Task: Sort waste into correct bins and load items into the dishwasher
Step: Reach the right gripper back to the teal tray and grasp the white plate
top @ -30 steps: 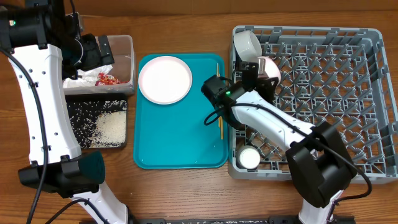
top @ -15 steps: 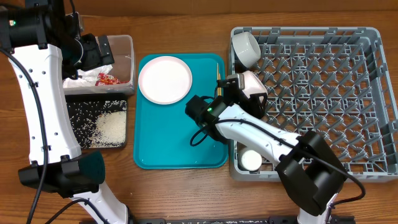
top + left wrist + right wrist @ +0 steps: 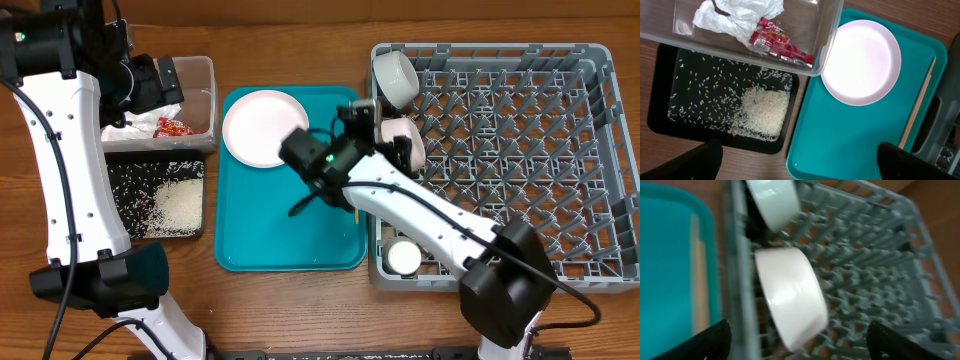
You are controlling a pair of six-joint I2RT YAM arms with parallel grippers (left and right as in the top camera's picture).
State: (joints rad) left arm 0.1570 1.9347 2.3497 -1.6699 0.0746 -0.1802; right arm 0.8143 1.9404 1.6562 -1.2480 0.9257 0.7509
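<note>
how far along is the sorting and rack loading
Done: the red snack wrapper and white paper napkins lie in the clear plastic tub, rice grains in the black tray; two white bowls and a small white cup sit in the grey dish rack. In hand: nothing; right gripper open by the bowls, left gripper open over the tub. Left: the round white plate and wooden chopsticks on the teal tray.

A teal rectangular plastic serving tray (image 3: pixel 270 220) with rounded corners lies at the centre of the overhead frame, flat on the brown wooden table (image 3: pixel 300 310) that fills the background.
</note>
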